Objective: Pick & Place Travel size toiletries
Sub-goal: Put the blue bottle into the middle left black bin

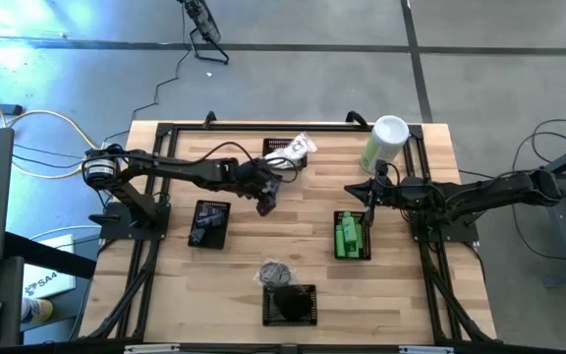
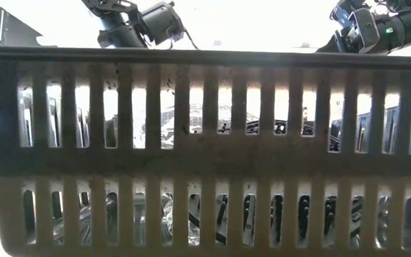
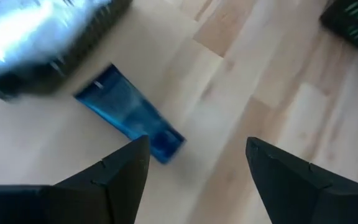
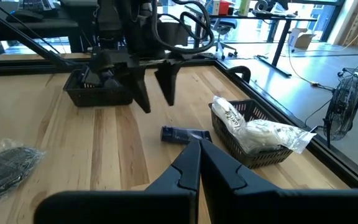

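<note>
My left tool [image 3: 194, 162] hangs with fingers spread, gripping nothing, above a flat blue tube [image 3: 129, 121] lying on the pale wood-grain tabletop [image 3: 278, 93] beside the slotted basket of crinkly white packets [image 4: 260, 134]. My right tool [image 4: 199, 158] is closed, empty.

pale wooden table [image 4: 73, 155] with smooth planks and visible grain, glossy blue plastic tube [image 3: 129, 121] lying on it, white crinkly plastic packets [image 4: 260, 132] in a black slotted plastic basket [image 4: 244, 152], matt dark gripper fingers [image 3: 114, 180]
</note>
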Tool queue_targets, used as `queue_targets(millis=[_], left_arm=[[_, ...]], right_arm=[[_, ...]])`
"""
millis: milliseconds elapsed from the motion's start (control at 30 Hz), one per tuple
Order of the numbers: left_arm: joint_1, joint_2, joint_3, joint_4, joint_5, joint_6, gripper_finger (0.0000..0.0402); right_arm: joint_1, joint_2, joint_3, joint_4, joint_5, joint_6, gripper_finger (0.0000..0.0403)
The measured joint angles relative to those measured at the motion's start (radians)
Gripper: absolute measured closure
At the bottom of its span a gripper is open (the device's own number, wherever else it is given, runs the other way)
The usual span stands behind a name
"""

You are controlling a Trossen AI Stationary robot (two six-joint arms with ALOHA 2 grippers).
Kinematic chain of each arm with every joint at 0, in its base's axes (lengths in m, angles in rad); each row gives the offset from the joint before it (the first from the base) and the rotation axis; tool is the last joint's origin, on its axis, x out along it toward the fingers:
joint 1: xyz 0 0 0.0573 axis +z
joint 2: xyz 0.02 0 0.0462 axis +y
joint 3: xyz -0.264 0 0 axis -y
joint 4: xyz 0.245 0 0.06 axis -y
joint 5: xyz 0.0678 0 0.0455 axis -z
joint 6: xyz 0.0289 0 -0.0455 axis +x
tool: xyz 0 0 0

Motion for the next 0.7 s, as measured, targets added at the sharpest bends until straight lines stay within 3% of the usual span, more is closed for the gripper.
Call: queue_targets(millis=[300, 700], left_arm=[[0.000, 0.000, 0.000, 0.000, 0.047, -0.313, 0.0139], [-0.046, -0.001, 0.000, 0.011, 0.001, -0.366, 0.0139]], right_arm=[[0.000, 0.000, 0.000, 0.000, 0.000, -0.001, 0.0399], [0.000, 0.000, 0.000, -0.006, 0.000, -0.002, 0.0399]])
